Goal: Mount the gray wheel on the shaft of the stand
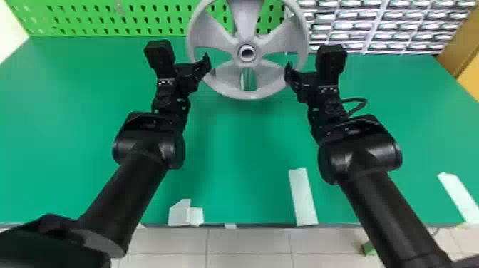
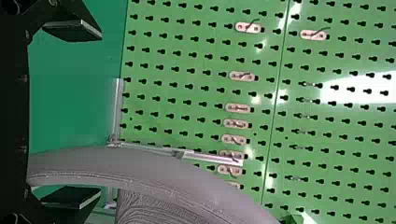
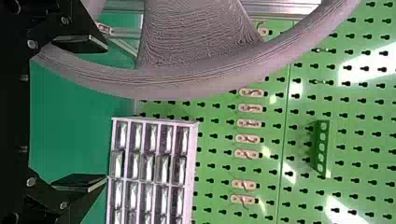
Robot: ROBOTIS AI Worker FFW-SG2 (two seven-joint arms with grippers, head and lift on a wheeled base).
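The gray wheel (image 1: 247, 93) stands upright at the top middle of the head view, its open hub facing the camera. At its left rim is my left gripper (image 1: 205, 65), and at its right rim my right gripper (image 1: 289, 73). In the left wrist view the left gripper (image 2: 100, 116) is open, the wheel's rim (image 2: 140, 163) lying nearer one finger. The right wrist view has the right gripper (image 3: 107, 113) open too, with the rim (image 3: 159, 81) close to one finger. Metal bars of the stand (image 3: 285, 8) run behind the wheel; its shaft is hidden.
Behind the green table (image 1: 246, 149) rise a green pegboard (image 1: 89, 17) and, at the right, a rack of small drawers (image 1: 374, 28). White tape strips (image 1: 303, 197) lie along the table's front edge.
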